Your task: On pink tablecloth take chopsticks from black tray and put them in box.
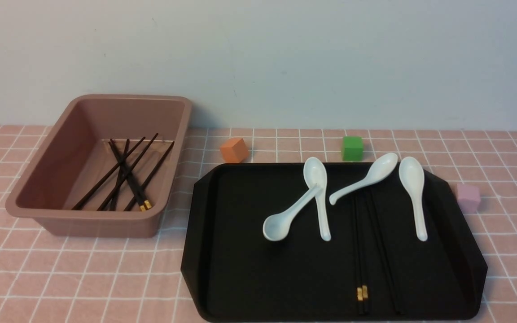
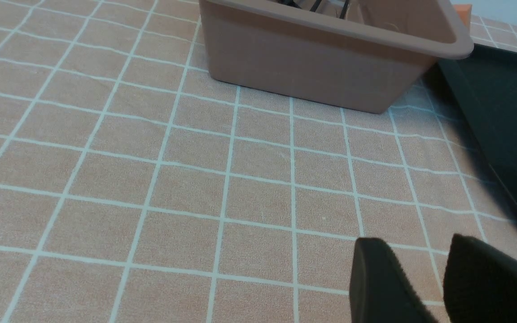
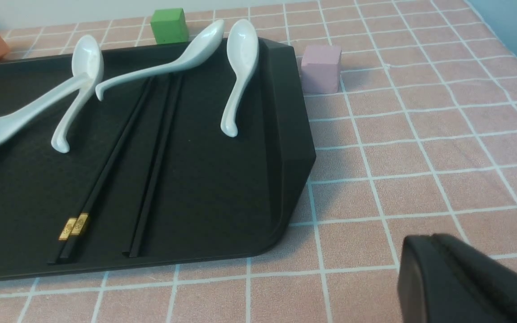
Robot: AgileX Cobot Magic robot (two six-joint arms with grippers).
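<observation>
- Left gripper (image 2: 419, 244): fingers spread, nothing between them, over bare cloth (image 2: 258, 202).
- Right gripper (image 3: 430, 240): fingertips pressed together, holding nothing visible, beside the tray.
- Tray (image 1: 281, 287): black, low-rimmed, right of the box.
- Banded chopsticks (image 1: 362, 269): two, side by side, gold ends near; one spoon crosses close to their far ends.
- Darker chopsticks (image 3: 153, 179): beside the banded ones, no gold showing.
- Box (image 1: 97, 214): pink-brown, on the cloth, several crossed chopsticks (image 1: 137, 179) inside.
- Spoons (image 1: 413, 184): white, four, toward the tray's far side; apparently to be left.
- Step in hand: seemingly between transfers, task partly done.
- Next move: probably open the right gripper, lower it to the remaining chopsticks and lift clear of the spoon.
</observation>
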